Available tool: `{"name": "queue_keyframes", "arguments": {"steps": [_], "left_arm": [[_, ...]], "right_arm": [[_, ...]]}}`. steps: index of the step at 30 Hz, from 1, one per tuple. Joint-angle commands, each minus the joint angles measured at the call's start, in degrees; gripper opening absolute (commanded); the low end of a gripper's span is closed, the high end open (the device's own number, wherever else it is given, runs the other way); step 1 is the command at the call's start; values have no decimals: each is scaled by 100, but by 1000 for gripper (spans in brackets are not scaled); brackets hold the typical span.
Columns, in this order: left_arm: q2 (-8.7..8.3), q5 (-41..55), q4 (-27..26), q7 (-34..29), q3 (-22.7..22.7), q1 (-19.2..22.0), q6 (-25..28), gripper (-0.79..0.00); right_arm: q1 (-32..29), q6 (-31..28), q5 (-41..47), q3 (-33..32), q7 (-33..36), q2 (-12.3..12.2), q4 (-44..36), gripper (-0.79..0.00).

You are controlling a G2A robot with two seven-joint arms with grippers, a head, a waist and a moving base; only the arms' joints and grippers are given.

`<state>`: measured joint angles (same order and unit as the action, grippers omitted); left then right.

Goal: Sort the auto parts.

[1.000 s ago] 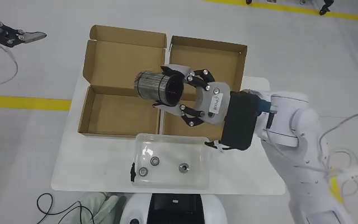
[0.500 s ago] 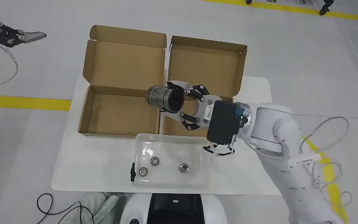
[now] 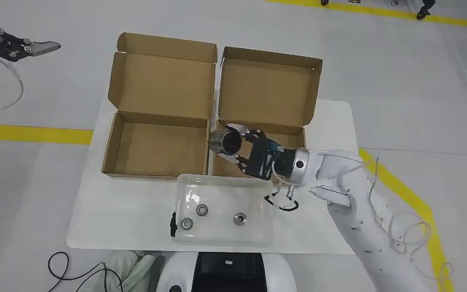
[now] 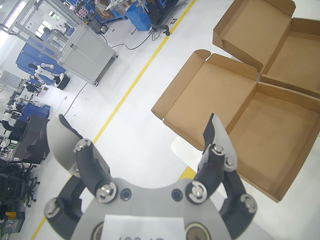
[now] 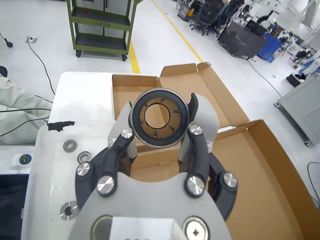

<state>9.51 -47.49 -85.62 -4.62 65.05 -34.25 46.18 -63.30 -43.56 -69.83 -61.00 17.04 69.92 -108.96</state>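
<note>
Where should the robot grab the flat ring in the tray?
Probably by its outer edge, from straight above: the ring lies flat in the tray, hole up, apart from the bearings, so there's room either side.

Left box point(image 3: 153, 150) and right box point(image 5: 250, 176) open upward; raised lids point(image 3: 164, 77) wall off the far side. Bearing sleeve point(image 3: 222, 140) hangs above where the boxes meet. Clear bin point(image 3: 219, 219) crowds the surface's point(image 3: 109, 212) near edge.

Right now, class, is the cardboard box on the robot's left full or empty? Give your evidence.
Empty. The left cardboard box has its lid folded back and a bare brown floor, with no parts inside.
</note>
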Motion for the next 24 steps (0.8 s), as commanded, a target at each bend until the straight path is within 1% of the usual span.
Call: {"name": "queue_keyframes", "arguments": {"steps": [1, 6, 14, 19, 24], "left_arm": [[0, 0, 0, 0, 0, 0, 0, 0], [0, 0, 0, 0, 0, 0, 0, 0], [0, 0, 0, 0, 0, 0, 0, 0], [0, 0, 0, 0, 0, 0, 0, 0], [0, 0, 0, 0, 0, 0, 0, 0]], "right_arm": [[-16, 47, -1, 31, 259, -8, 55, -785], [-39, 129, 37, 84, 639, -23, 273, -785], [82, 313, -32, 151, 844, -24, 740, -785], [266, 487, -92, 333, 1069, 11, 1081, -785], [610, 615, 14, 620, 1293, 94, 1555, -785]]}}
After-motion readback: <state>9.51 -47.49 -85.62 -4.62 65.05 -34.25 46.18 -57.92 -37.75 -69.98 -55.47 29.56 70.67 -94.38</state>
